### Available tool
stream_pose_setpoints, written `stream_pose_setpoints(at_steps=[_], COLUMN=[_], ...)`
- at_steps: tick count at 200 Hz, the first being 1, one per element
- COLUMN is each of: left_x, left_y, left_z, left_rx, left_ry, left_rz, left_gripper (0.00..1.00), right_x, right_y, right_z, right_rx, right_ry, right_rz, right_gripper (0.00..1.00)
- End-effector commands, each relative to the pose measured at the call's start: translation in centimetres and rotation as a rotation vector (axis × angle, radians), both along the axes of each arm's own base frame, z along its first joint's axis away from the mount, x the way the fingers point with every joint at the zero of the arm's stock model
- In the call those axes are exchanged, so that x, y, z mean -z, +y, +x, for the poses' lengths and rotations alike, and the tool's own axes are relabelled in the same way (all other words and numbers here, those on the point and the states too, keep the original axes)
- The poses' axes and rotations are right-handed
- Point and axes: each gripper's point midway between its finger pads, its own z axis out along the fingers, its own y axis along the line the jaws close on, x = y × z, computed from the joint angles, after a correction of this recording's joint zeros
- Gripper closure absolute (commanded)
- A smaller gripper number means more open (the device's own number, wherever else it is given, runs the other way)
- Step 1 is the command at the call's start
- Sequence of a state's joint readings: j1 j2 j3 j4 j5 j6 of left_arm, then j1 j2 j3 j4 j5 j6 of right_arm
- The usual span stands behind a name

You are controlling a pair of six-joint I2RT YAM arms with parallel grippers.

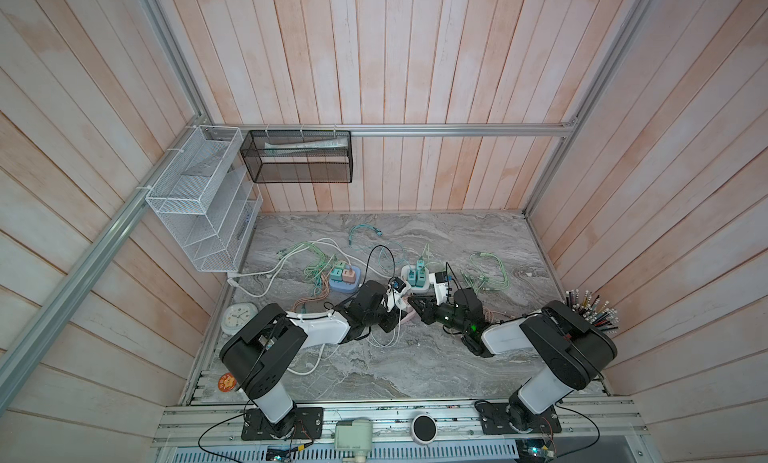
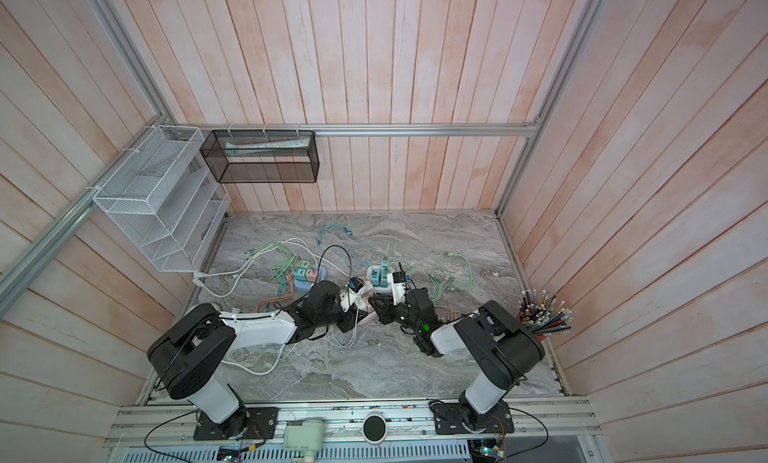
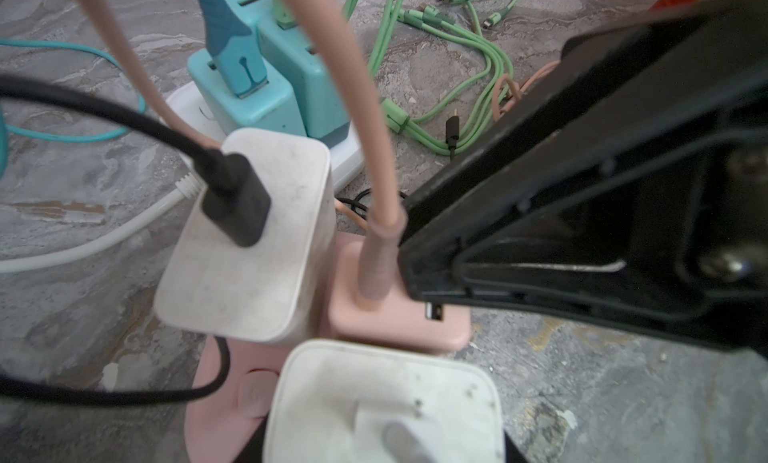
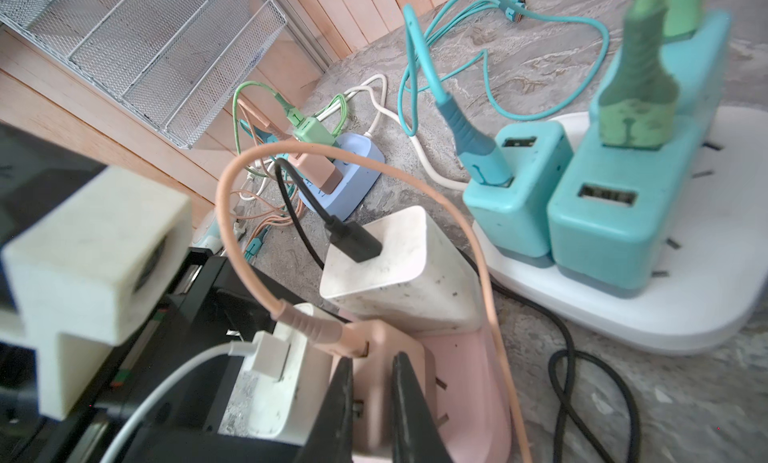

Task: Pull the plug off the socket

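Note:
A pink socket strip [image 4: 469, 382] [image 3: 216, 398] lies mid-table, seen in both top views [image 1: 405, 316] [image 2: 365, 318]. Three plugs stand in it: a pink plug [image 4: 374, 398] [image 3: 395, 319] with a pink cable, a white plug [image 4: 282, 382] [image 3: 382, 398] with a white cable, and a white plug [image 4: 399, 269] [image 3: 245, 249] with a black cable. My right gripper [image 4: 373, 369] [image 1: 413, 305] is still part open around the pink plug, one black finger on each side. My left gripper [image 3: 384, 440] [image 1: 395, 306] is shut on the white plug with the white cable; that plug hides its jaws.
A white strip [image 4: 623, 315] with teal chargers stands just behind, and a blue strip [image 4: 353, 182] further left. Loose green cables [image 1: 490, 278] lie at the right. A pencil cup [image 1: 590, 311], a clock [image 1: 239, 315] and a white wire rack [image 1: 199, 203] line the sides.

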State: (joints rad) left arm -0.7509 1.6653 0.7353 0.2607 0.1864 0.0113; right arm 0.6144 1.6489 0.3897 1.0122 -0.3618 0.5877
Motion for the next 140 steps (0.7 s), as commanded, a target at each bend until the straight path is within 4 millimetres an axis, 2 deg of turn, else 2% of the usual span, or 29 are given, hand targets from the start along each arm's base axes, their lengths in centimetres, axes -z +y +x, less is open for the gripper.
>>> stream_pose_setpoints(at_steps=[1,34,70,111,140], left_x=[-7.6,-8.3,-8.0,-10.1,-8.8], left_y=[-2.6,-2.6,-2.2,-1.1,-1.4], left_z=[1.9,1.5,1.4,1.3,1.3], left_rx=[-0.016,0.003,0.002,-0.022,-0.006], left_ry=[-0.146,-0.226,-0.241,-0.223,-0.208], left_rz=[-0.180,-0.129,-0.111,-0.284,-0.205], left_gripper=[1.00,1.00,1.00,1.00,1.00], right_x=[9.7,10.0,10.2,10.2,10.3], right_y=[-1.4,-1.5,-1.6,-1.7,-1.7], right_z=[-6.9,-6.9,-6.8,-6.7,-6.7], right_rx=[-0.109,-0.103,-0.088,-0.080,-0.080], right_ry=[0.342,0.352,0.358,0.359,0.363], right_rz=[-0.212,-0.216,-0.220,-0.224,-0.225], right_gripper=[0.86,0.86,0.86,0.86,0.86])
